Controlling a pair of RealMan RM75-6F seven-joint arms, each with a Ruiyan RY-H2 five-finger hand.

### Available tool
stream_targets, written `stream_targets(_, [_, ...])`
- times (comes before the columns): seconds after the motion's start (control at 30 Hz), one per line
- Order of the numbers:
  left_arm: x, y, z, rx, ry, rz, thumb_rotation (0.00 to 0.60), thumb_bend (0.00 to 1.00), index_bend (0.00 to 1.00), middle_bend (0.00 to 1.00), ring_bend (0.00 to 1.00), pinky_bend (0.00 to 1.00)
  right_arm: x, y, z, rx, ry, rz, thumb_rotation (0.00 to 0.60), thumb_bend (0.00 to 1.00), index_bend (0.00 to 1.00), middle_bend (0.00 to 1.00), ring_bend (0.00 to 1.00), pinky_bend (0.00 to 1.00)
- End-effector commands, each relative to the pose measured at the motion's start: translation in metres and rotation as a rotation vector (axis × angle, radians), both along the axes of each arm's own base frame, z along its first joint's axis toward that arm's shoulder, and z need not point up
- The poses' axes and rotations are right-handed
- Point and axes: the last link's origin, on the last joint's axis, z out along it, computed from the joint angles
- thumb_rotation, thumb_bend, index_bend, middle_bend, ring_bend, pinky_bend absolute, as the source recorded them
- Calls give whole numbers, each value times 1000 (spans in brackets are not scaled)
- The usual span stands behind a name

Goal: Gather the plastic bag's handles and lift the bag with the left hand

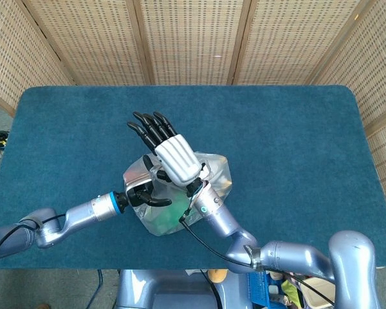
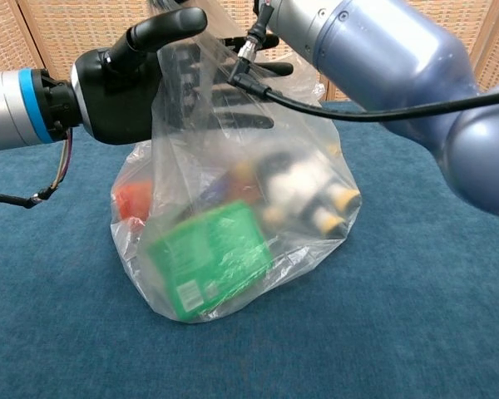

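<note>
A clear plastic bag (image 2: 233, 224) stands on the blue table (image 2: 432, 316), holding a green packet (image 2: 209, 256), something red and other items. In the head view the bag (image 1: 213, 179) shows beneath both hands. My left hand (image 2: 121, 83) is at the bag's upper left. Its fingers (image 2: 233, 83) reach out straight behind the plastic, and its thumb arches over the top edge. In the head view the left hand (image 1: 143, 194) lies under the right one. My right hand (image 1: 172, 156) hovers flat over the bag's top with its fingers extended. Of my right arm, only the forearm (image 2: 374, 50) shows in the chest view.
The blue cloth-covered table (image 1: 296, 135) spreads around the bag on all sides. Woven wicker screens (image 1: 193, 38) stand close behind the far edge and along both sides. A black cable (image 2: 349, 112) runs off my right forearm above the bag.
</note>
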Motion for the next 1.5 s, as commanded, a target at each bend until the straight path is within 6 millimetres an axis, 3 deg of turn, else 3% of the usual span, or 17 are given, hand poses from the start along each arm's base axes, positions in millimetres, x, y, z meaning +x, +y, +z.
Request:
stream_targets(0.03, [4, -1, -3, -8, 1, -4, 512, 250, 216, 186, 172, 188, 6, -3, -1, -10, 43, 0, 600, 628, 53, 13, 0, 0])
stream_targets(0.23, [10, -4, -7, -19, 7, -18, 529, 251, 219, 186, 173, 187, 12, -7, -2, -5, 146, -20, 600, 530, 52, 13, 0, 0])
stream_targets(0.3, [12, -5, -8, -21, 11, -25, 533, 253, 221, 187, 173, 188, 13, -8, 1, -11, 174, -30, 600, 411, 49, 13, 0, 0])
stream_targets(0.37, [13, -6, -8, -22, 14, -30, 540, 252, 223, 188, 173, 188, 15, -7, 4, -20, 189, -41, 600, 176, 39, 14, 0, 0])
stream_targets(0.47, [14, -7, -9, -29, 23, -43, 558, 252, 243, 202, 176, 188, 18, -8, 12, -75, 235, -49, 600, 14, 21, 14, 0, 0])
stream_targets(0.8, [15, -11, -14, -52, 20, -54, 566, 252, 266, 229, 178, 188, 19, -15, 34, -270, 400, -29, 600, 0, 0, 14, 0, 0])
stream_targets(1.07, [18, -8, -14, -43, -2, -34, 572, 252, 260, 228, 177, 188, 9, -8, 40, -236, 477, -25, 600, 0, 0, 14, 0, 0])
stream_targets(1.5, [30, -9, -16, -49, -14, -45, 582, 252, 260, 229, 178, 188, 4, -5, 54, -345, 586, -1, 600, 0, 0, 6, 0, 0])
